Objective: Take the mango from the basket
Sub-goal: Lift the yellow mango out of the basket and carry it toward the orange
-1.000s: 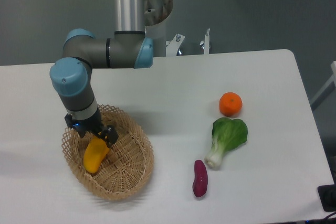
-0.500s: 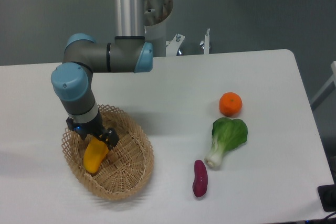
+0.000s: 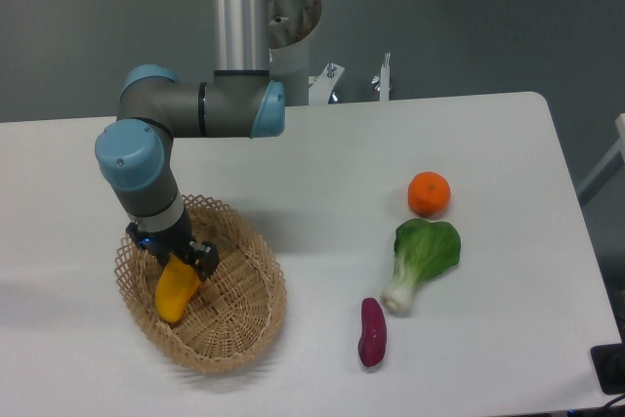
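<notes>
The mango is a smooth yellow-orange oblong fruit, tilted in the left half of the oval tan wicker basket at the table's front left. My gripper reaches down into the basket and its black fingers are closed on the mango's upper end. The mango's lower end points toward the basket floor; I cannot tell whether it still touches the weave.
A round orange lies right of centre. A green bok choy lies just in front of it. A small purple sweet potato lies near the front edge. The robot's base column stands at the back.
The gripper has shifted very slightly downward inside the basket. The other items have not moved.
</notes>
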